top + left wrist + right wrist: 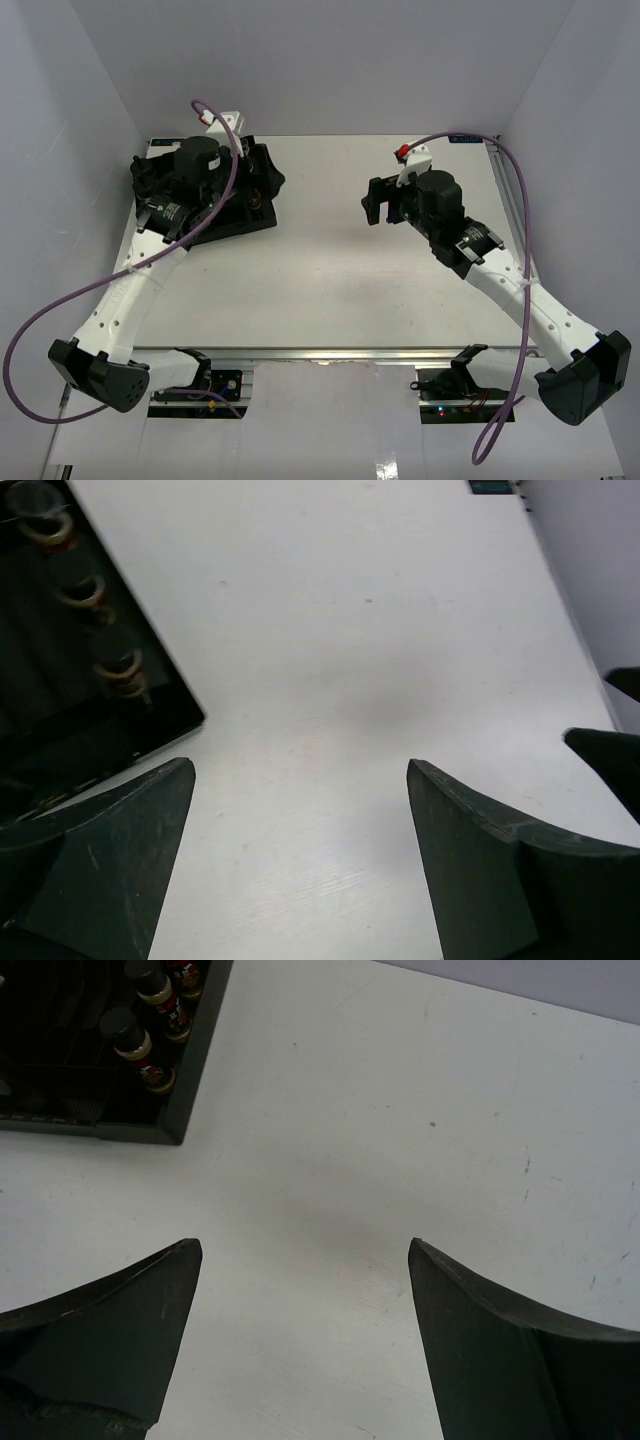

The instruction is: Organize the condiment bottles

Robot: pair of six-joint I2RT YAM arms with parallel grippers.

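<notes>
The condiment bottles stand in a black tray point(240, 222) at the table's back left. In the right wrist view, black-capped bottles point(132, 1038) with pale and red labels line the tray's near corner. The left wrist view shows a row of them point(122, 668) along the tray's edge, dim and blurred. My left gripper point(300, 770) hangs open beside the tray over bare table, nothing between its fingers. In the top view, my left arm covers most of the tray. My right gripper point(305, 1245) is open over the white table, well right of the tray, with nothing in it.
White table point(330, 280) enclosed by pale walls on three sides. The tray's raised rim point(190, 1070) faces the right gripper. The dark tip of the right gripper point(612, 752) shows at the right edge of the left wrist view.
</notes>
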